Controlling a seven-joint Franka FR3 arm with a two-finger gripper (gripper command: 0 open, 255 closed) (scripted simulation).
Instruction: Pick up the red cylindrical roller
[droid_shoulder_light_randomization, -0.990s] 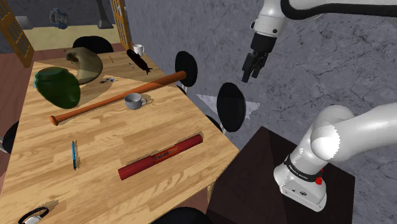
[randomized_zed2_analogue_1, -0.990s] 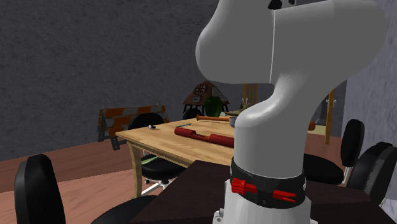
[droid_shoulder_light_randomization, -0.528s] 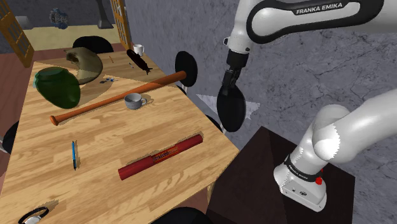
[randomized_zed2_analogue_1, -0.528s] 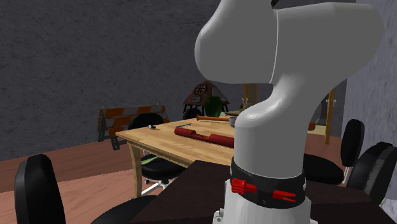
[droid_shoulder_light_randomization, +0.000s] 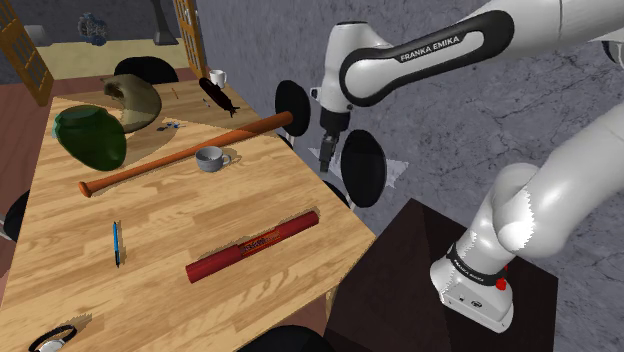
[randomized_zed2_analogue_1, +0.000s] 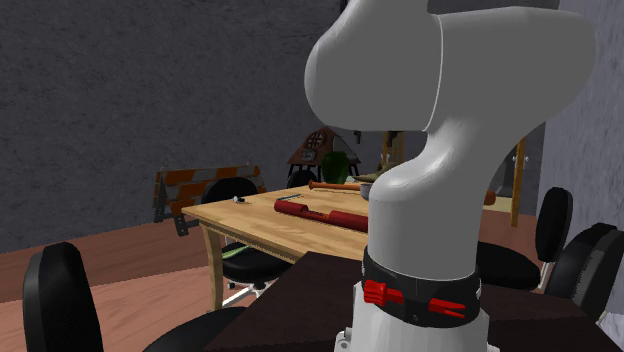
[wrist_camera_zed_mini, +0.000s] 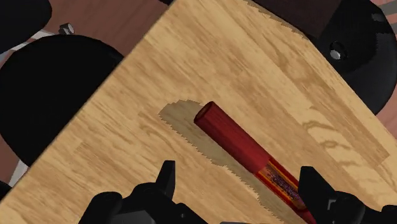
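Swung lower and leftward, my fingers (wrist_camera_zed_mini: 167, 179) stand apart above the surface (droid_shoulder_light_randomization: 170, 210), where the red roller (droid_shoulder_light_randomization: 252, 245) lies flat near the right edge: stiff, smooth, likely light; grip mid-length.

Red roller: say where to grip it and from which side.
Grip the red roller at its labelled middle, bringing the gripper down from above, across its length: it lies flat on the table, long and thin, so mid-length likely balances.
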